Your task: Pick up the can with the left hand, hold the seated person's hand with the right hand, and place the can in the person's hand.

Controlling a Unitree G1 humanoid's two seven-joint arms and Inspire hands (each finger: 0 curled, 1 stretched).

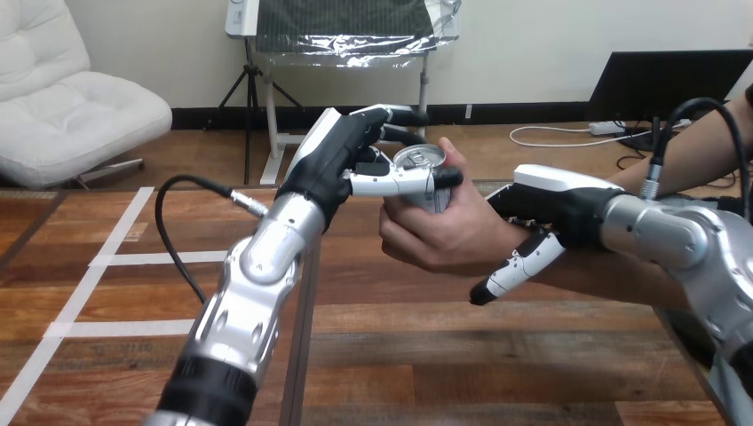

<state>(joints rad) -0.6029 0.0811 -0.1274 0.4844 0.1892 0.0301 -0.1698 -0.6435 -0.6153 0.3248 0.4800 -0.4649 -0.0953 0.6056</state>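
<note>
My left hand (342,155) is releasing the can (424,161) into the person's hand (444,232), my right hand (559,202) lying over their wrist (582,273), grip unclear; releasing crookedly risks tipping

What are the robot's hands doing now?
Left hand: releasing the can, with the person's hand on it too.
Right hand: lying over the person's wrist.

left forearm (253,284): we see a smooth rounded silver shell, with a black ribbed collar at its lower end
left hand (333,155): black body, and we mark a white shell on its back
left fingers (391,184): white segments, black joints, black tips
right forearm (684,240): we log a silver, bulged cylinder
right hand (555,209): black, white shell on top
right fingers (524,262): white segments, black tip
</note>
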